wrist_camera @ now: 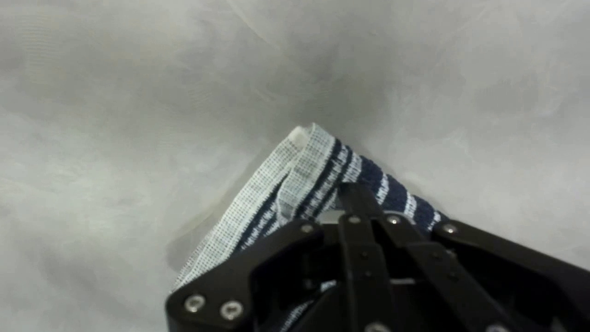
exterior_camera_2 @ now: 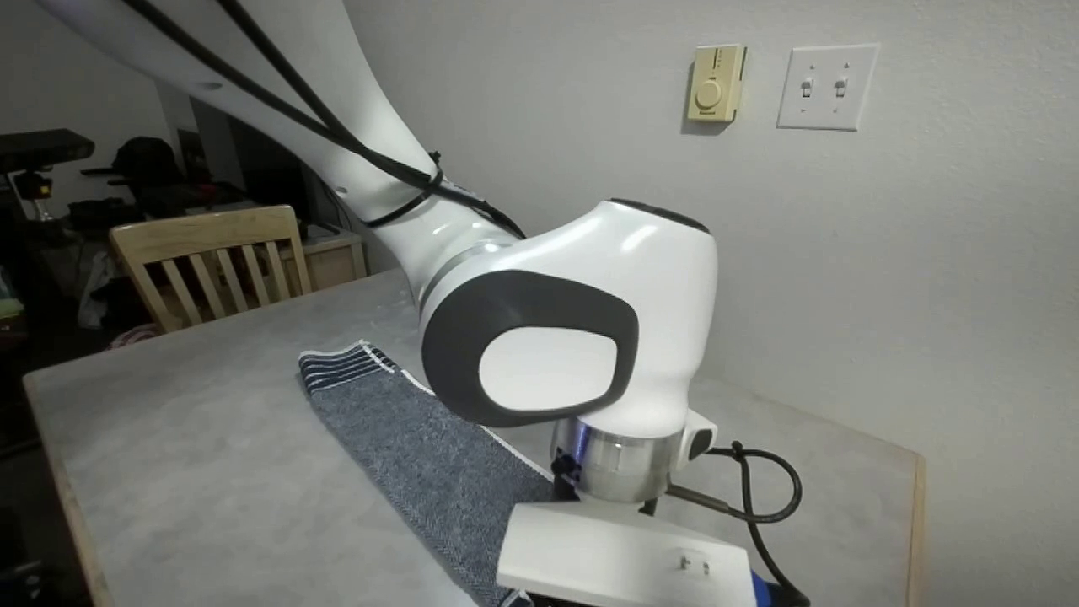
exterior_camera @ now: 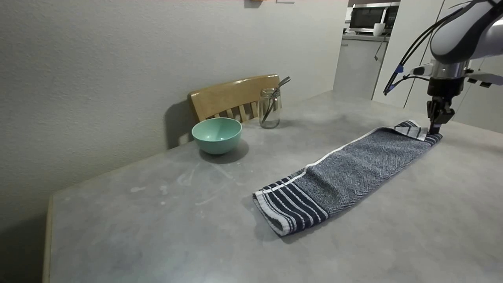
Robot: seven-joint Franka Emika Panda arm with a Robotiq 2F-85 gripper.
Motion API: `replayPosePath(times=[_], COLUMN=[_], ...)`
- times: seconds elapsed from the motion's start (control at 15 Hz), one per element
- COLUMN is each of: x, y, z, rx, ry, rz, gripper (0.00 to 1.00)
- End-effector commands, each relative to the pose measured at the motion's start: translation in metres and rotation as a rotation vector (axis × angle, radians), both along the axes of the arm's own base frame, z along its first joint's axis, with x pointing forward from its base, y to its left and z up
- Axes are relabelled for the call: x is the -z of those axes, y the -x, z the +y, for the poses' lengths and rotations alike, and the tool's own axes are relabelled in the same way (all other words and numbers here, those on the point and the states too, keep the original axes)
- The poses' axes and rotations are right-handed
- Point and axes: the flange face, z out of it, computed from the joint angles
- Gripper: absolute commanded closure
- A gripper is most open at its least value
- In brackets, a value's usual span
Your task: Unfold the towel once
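Over the grey table (exterior_camera: 157, 220), the hand (exterior_camera: 435, 129) points downward, clamped on the towel (exterior_camera: 359, 163).

Arm (exterior_camera_2: 548, 312) bent, sloping down to near-vertical wrist (exterior_camera: 450, 70); gripper (exterior_camera: 435, 127) pointing down, jaws drawn together

The towel (exterior_camera: 353, 165) is matt woven cloth; my wrist camera resolves an open, coarse mesh in its white edging and a fuzzier pile in its navy stripes. The table (exterior_camera: 157, 224) reads to me as smooth and mostly matt, with a trim (exterior_camera_2: 917, 514) of pale wood. Bowl (exterior_camera: 216, 139): smooth, glossy. Jar (exterior_camera: 274, 118): clear glass; utensil (exterior_camera: 283, 82) in it: metallic-looking. Chair (exterior_camera: 235, 93): shiny wood. Wall (exterior_camera: 98, 78): rough, matt. The arm (exterior_camera_2: 666, 278) I drive from afar: glossy white shell, satin metal collar (exterior_camera_2: 620, 468). Gripper (exterior_camera: 435, 129): dull black, with bright metal screws (wrist_camera: 195, 303).
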Motion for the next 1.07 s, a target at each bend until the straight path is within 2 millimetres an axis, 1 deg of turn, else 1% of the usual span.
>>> replayPosePath(times=[0.0,0.2,0.53,0.8,1.0], x=[-0.001,-0.004,-0.006,-0.012,-0.02], y=[0.006,0.004,0.001,-0.002,-0.005], z=[-0.004,-0.007,-0.009,-0.012,-0.015], rx=[0.036,0.08,0.111,0.13,0.162], ry=[-0.035,-0.057,-0.049,0.025,0.117], rz=[-0.076,-0.159,-0.231,-0.289,-0.355], gripper=[1.0,1.0,1.0,1.0,1.0])
